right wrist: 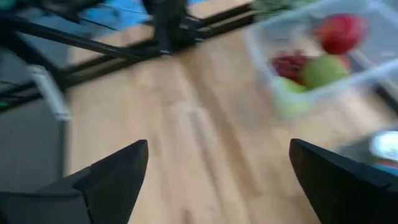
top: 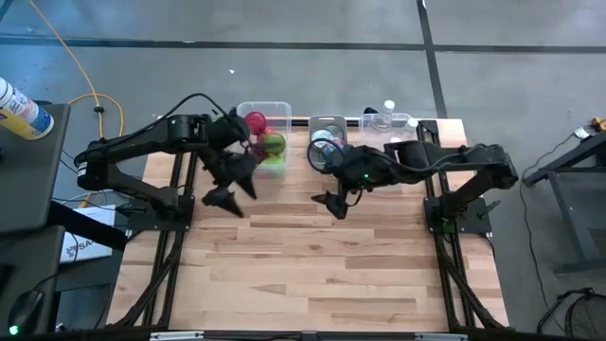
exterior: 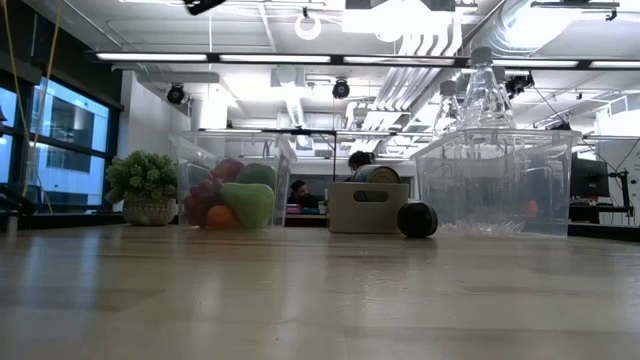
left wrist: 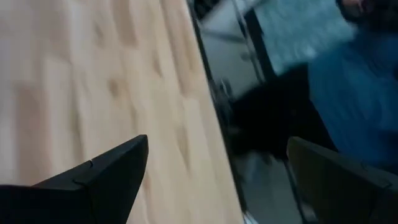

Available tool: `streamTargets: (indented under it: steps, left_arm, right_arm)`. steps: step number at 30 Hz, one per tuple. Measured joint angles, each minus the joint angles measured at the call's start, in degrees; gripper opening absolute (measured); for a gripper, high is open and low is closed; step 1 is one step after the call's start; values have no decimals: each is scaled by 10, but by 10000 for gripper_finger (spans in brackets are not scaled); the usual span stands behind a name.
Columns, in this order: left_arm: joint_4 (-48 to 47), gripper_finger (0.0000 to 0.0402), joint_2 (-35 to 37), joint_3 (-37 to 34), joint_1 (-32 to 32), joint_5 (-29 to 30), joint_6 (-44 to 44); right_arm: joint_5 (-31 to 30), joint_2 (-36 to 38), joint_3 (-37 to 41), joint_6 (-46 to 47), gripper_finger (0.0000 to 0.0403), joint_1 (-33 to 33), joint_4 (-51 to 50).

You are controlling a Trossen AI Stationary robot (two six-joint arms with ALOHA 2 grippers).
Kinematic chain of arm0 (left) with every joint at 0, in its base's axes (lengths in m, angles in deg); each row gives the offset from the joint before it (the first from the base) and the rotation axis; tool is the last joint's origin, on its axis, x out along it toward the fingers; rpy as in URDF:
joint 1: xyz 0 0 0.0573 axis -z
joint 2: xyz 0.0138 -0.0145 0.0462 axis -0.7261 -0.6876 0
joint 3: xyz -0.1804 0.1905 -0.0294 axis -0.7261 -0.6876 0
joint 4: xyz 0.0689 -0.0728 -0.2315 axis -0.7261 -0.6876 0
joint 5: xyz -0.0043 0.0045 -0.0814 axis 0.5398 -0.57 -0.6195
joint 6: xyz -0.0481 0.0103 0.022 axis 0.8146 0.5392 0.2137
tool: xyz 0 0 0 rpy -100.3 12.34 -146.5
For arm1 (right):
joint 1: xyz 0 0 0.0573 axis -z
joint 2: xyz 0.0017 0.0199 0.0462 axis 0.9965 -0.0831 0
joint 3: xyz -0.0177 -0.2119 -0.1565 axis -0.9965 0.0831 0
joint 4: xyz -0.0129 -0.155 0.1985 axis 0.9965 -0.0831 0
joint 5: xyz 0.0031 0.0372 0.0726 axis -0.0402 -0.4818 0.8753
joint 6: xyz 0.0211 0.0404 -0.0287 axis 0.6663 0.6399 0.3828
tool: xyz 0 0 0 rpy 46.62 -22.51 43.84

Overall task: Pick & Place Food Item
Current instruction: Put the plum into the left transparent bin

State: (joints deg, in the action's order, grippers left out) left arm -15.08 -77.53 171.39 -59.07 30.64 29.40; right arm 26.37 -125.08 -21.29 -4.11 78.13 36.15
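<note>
A clear bin [top: 268,133] at the table's far edge holds food: a red apple [right wrist: 339,32], dark grapes [right wrist: 290,63] and green fruit [right wrist: 323,70]. In the low view the same bin [exterior: 225,190] stands on the tabletop at left. My left gripper [top: 232,189] hangs open above the table just near of the bin, nothing between its fingers [left wrist: 106,177]. My right gripper [top: 331,204] is open above the table's middle, to the right of the bin and pointed toward it; its fingers [right wrist: 109,174] are bare.
A small tan box [exterior: 368,205] with cans stands right of the fruit bin, a dark round object [exterior: 417,220] beside it. A second clear bin [exterior: 495,180] with bottles stands at the far right. A potted plant [exterior: 145,185] stands far left. Bare wood [top: 322,275] fills the near half.
</note>
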Motion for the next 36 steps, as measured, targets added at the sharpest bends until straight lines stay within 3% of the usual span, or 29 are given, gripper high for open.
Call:
streamTargets:
  steps: [4,8,15,21,24,30,32,36]
  left_arm:
    - [-104,372,0,0,6,-8,-44]
    - [-145,372,5,0,20,23,-50]
    - [-135,372,34,0,58,85,71]
    - [-138,372,101,0,110,101,199]
    - [-107,372,141,0,153,182,249]
    - [-32,372,194,0,230,440,374]
    - [-22,372,197,0,257,473,374]
    - [-8,372,181,0,294,486,372]
  right_arm:
    - [28,-3,0,3,366,8,38]
    - [-33,-3,0,3,369,8,41]
    - [-166,-31,-1,38,381,8,-38]
    - [-246,-44,-2,145,381,8,-111]
    - [-275,-47,0,213,381,8,-155]
    - [-255,-46,0,314,381,12,-223]
    - [-223,-47,0,308,380,12,-223]
    - [-147,-62,-1,285,380,22,-218]
